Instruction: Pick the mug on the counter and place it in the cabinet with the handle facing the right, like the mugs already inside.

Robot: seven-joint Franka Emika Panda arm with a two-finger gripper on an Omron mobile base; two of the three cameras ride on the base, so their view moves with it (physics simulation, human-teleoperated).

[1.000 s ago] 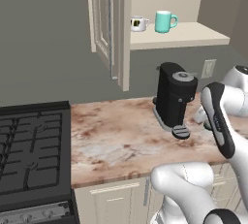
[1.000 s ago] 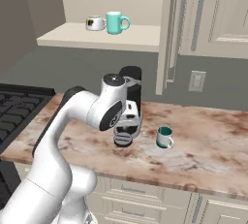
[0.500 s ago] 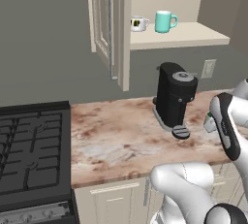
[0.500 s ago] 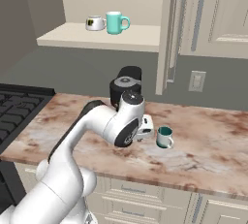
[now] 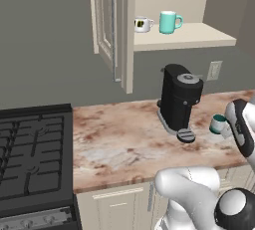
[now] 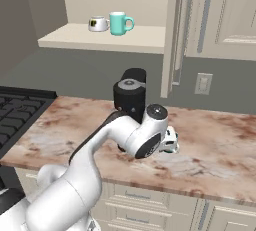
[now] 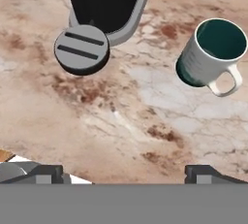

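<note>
The hand (image 7: 124,172) is hovering spread wide over the counter (image 7: 121,121); the mug (image 7: 209,53) is standing at two o'clock, beside the coffee machine (image 7: 104,0). Descending off-centre risks tipping it.

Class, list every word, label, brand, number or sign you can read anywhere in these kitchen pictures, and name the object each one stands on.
No readable text anywhere.
White mug on the cabinet shelf: a dark-and-yellow mark, too small and blurred to read.
Coffee machine: no label visible.
Teal-and-grey mug on the counter: faint speckling on its side, not legible as lettering.
Mint-green mug: plain.
</note>
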